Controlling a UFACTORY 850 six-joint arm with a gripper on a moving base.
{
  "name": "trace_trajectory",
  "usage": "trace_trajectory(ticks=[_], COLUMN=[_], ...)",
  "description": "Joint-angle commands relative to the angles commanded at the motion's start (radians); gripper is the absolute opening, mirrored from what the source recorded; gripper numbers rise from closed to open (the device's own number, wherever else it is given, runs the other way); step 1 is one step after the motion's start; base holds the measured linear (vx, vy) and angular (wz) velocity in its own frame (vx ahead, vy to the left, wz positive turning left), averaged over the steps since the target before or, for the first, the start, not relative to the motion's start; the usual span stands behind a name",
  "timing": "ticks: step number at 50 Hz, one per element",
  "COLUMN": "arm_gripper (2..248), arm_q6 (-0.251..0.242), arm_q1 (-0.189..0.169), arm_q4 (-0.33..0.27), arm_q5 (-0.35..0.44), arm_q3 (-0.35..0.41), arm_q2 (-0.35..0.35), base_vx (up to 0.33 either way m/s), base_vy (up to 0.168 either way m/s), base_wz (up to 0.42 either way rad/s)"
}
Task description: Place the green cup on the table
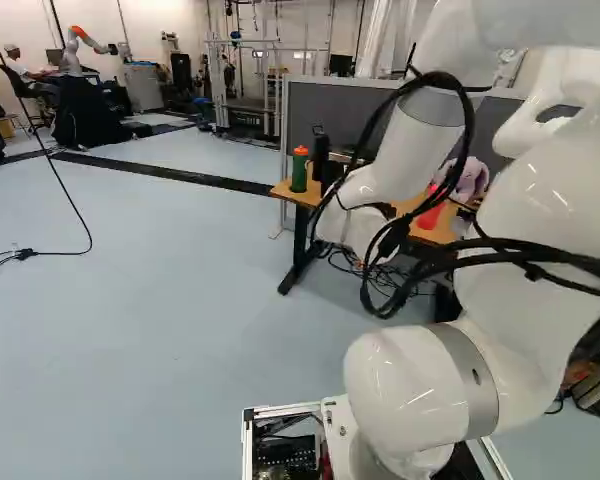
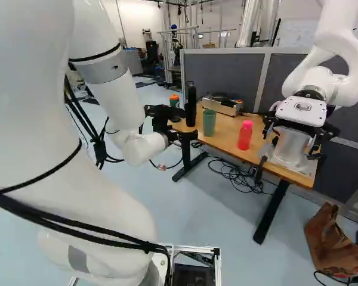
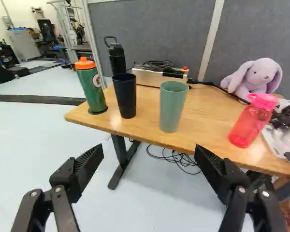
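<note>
Jaws nearest: spread wide, nothing grasped, likely to clear or straddle the green cup (image 3: 172, 107). It's already upright on the worktop (image 3: 212, 113), near the front edge, probably for easy reach. Dark cup (image 3: 124, 96) near the green cup; side clearance needs watching.

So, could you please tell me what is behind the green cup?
Behind the green cup stand a pale box with coiled black cable on top and, farther back, a grey partition. The cup covers part of the box, so that part cannot be seen.
</note>
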Motion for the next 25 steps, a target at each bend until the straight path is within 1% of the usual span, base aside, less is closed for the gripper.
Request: trace_trajectory(ticks=[16, 25], arm_gripper=[247, 247], arm_q6=[0.032, 0.046], arm_q1=[0.007, 0.010], arm_q4=[-0.111, -0.159], arm_q5=[-0.043, -0.062], arm_q3=[0.067, 0.096], arm_q2=[0.091, 0.130], base_vx=[0.000, 0.000], base_vy=[0.000, 0.000], base_wz=[0.000, 0.000])
